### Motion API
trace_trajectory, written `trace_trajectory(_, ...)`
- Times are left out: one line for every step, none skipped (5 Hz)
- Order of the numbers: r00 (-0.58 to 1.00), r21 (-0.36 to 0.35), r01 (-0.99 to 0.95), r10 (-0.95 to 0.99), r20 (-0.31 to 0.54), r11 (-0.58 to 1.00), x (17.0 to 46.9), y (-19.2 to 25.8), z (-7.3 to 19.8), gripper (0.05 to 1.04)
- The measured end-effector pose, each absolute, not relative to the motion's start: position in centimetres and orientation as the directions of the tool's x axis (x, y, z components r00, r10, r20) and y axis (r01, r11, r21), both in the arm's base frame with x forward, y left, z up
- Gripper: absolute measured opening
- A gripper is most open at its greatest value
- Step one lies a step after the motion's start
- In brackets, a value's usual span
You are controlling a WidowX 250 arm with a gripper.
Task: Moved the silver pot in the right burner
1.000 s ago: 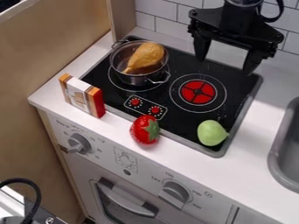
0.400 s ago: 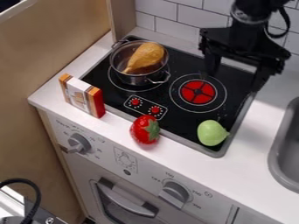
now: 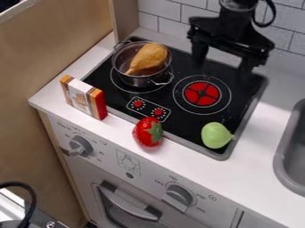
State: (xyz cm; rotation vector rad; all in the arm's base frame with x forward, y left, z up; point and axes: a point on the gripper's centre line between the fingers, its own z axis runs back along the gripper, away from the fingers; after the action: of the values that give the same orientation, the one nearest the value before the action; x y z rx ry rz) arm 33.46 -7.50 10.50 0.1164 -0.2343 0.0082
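Clearly, the silver pot (image 3: pixel 136 81) stands on the left burner (image 3: pixel 124 86) with a drumstick (image 3: pixel 149 58) inside. The gripper (image 3: pixel 221 70) hangs behind the right burner (image 3: pixel 202 93), its fingers wide apart.

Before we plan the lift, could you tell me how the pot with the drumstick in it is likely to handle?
The pot looks rigid, so it should keep its shape when gripped. Lifted by one side handle, it may tilt. The drumstick leans loosely inside and could shift, perhaps rolling.
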Motion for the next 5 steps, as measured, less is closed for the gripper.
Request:
trace_trajectory(0.972,0.116,-0.010,-0.018,0.233,0.993,33.4,-7.9,10.6,1.000)
trace_trajectory(0.973,0.116,-0.008,-0.019,0.231,0.993,33.4,-7.9,10.6,1.000)
trace_trajectory(0.973,0.119,-0.003,-0.025,0.231,0.993,33.4,-7.9,10.5,1.000)
trace_trajectory(0.964,0.150,0.062,-0.098,0.247,0.987,34.1,-6.0,10.3,1.000)
trace_trajectory(0.950,0.191,0.085,-0.137,0.279,0.978,34.9,-3.7,10.0,1.000)
